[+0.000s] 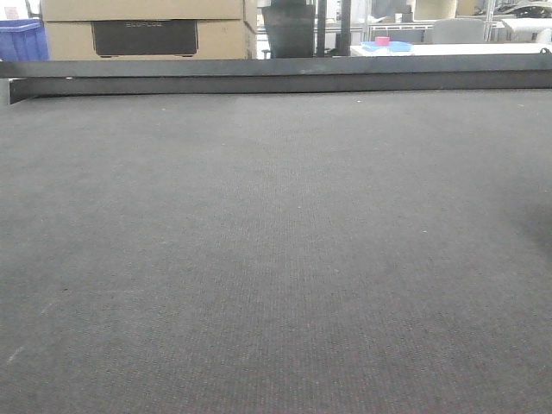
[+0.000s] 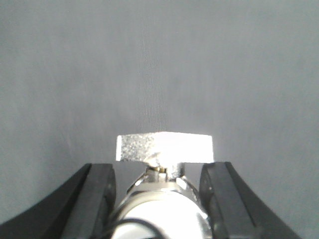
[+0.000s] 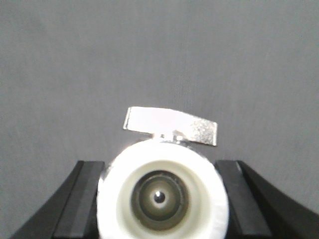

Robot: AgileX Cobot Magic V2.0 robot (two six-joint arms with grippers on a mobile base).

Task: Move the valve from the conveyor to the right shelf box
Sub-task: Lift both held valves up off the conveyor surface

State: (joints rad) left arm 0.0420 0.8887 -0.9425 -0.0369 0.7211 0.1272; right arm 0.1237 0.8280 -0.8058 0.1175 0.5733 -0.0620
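So both wrist cams show basically the same deal: each pincer is clamped on a valve. The right pincer (image 3: 159, 167) has its black fingers (image 3: 85, 199) squeezed against the sides of the right valve (image 3: 162, 196). Its white cap faces straight at the camera and the flat silver handle (image 3: 170, 125) sticks up on top, tilted a little. The left pincer (image 2: 160, 172) is closed on the left valve (image 2: 164, 201) too, with the shiny metal body between the fingers and the handle sitting level. Behind both it's just dark grey belt, and I can't tell if either valve is touching it or held above it. The front cam only sees the conveyor desk (image 1: 276, 259) and its black rail (image 1: 276, 78). Past that there are cardboard boxes (image 1: 142, 26) and a blue bin (image 1: 21, 39).
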